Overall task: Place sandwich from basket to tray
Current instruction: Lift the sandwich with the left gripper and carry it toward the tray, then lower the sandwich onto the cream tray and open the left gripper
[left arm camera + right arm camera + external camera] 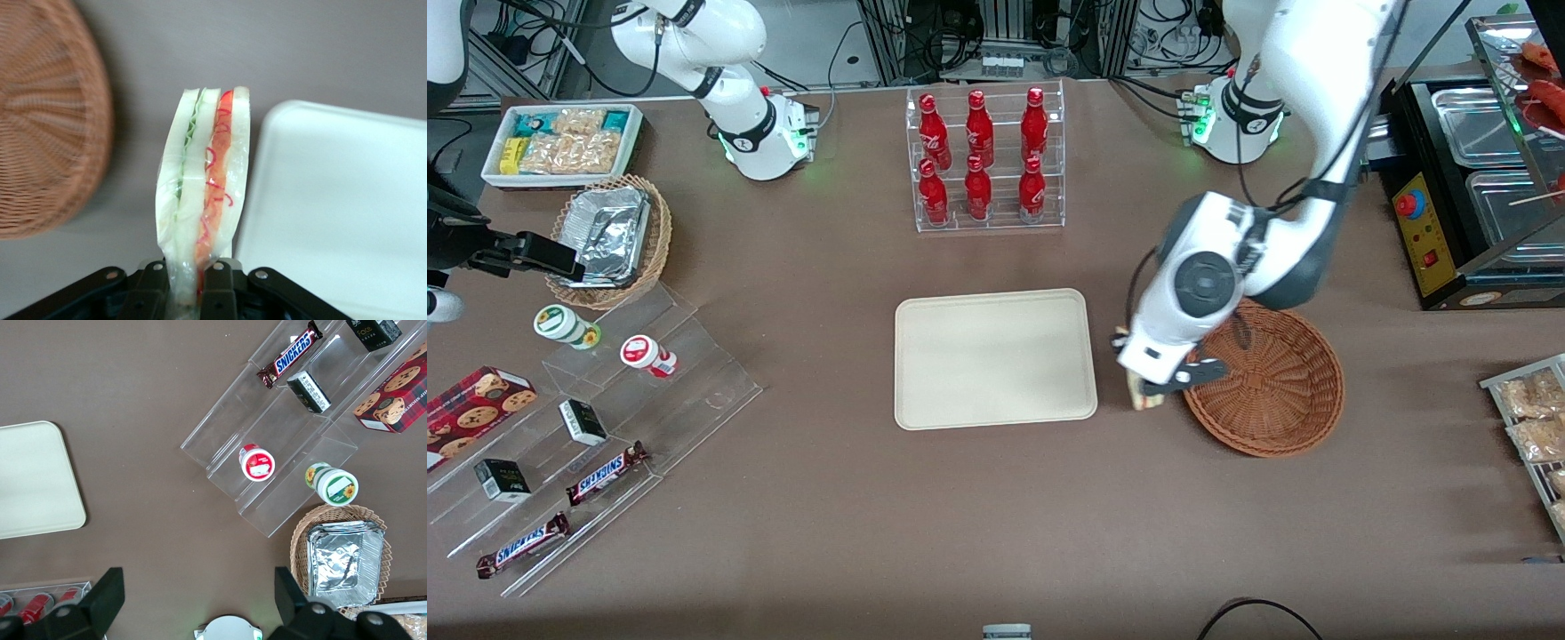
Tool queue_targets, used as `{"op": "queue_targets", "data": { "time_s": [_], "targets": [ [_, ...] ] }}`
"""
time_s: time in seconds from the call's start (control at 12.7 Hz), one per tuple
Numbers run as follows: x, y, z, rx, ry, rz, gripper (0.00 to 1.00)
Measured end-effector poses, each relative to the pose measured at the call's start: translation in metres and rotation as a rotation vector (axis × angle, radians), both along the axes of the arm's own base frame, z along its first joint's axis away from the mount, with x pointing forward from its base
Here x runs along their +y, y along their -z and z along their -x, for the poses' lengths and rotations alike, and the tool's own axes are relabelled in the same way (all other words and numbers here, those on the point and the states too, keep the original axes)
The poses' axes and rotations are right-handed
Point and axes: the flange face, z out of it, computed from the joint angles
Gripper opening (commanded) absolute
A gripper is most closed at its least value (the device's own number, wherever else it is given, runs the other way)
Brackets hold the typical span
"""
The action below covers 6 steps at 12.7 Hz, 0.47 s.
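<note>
My left gripper [1149, 391] hangs over the bare table between the basket [1280, 391] and the tray [996, 356], shut on the sandwich [1144, 398]. In the left wrist view the sandwich [203, 193] is a clear-wrapped wedge of pale bread with green and red filling, pinched at its narrow end between my black fingers [150, 293]. It is held clear of the reddish-brown wicker basket [47, 120], beside the rim of the cream tray [333, 207]. Nothing lies on the tray, and the part of the basket that shows holds nothing.
A clear rack of red bottles [983, 160] stands farther from the camera than the tray. Toward the parked arm's end are a tan basket of foil trays [609, 236], a white bin of snacks [560, 142] and acrylic steps with candy bars [605, 471]. A black food warmer [1476, 178] stands at the working arm's end.
</note>
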Motion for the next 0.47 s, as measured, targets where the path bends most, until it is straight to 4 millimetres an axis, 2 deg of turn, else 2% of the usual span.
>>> {"op": "queue_targets", "data": {
  "time_s": [0.24, 0.47],
  "targets": [
    [-0.064, 0.009, 0.014, -0.009, 0.072, 0.015, 0.0],
    [-0.12, 0.031, 0.035, -0.001, 0.091, 0.012, 0.0]
  ]
}}
